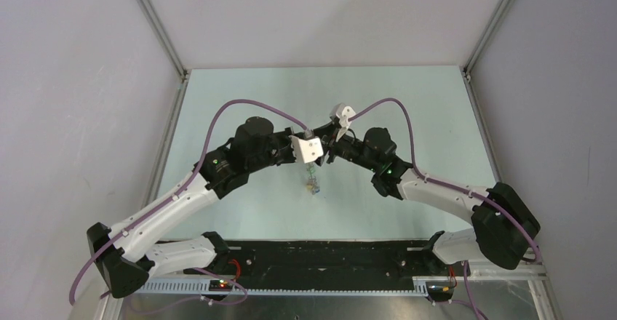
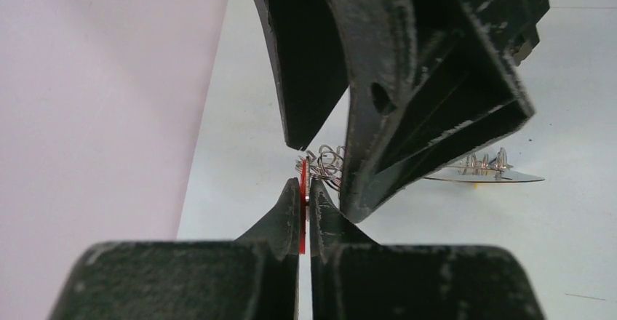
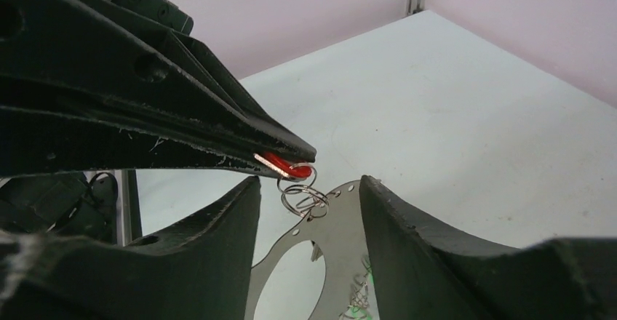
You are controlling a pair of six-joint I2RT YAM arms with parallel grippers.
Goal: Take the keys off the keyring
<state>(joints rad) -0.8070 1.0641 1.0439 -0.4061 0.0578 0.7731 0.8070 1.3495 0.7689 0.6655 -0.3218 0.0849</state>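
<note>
Status: as far as I can see, no key is off yet. My left gripper (image 2: 304, 193) is clamped flat on the red key (image 3: 287, 166). Just below its tips, small split rings (image 3: 302, 198) link that key to the keyring (image 3: 335, 240), which hangs between the half-spread fingers of my right gripper (image 3: 308, 182). I see no contact there. The other keys (image 3: 360, 298) hang lower on the hoop.

A pale mint-green flat tabletop (image 1: 240, 214) is enclosed by plain light grey wall panels (image 1: 73, 80) on its left, far and right edges. Silver aluminium frame posts (image 1: 156, 22) rise from its two far corners. A black base strip (image 1: 327, 258) runs along its near edge, bordered by a white slotted cable rail (image 1: 174, 285).
</note>
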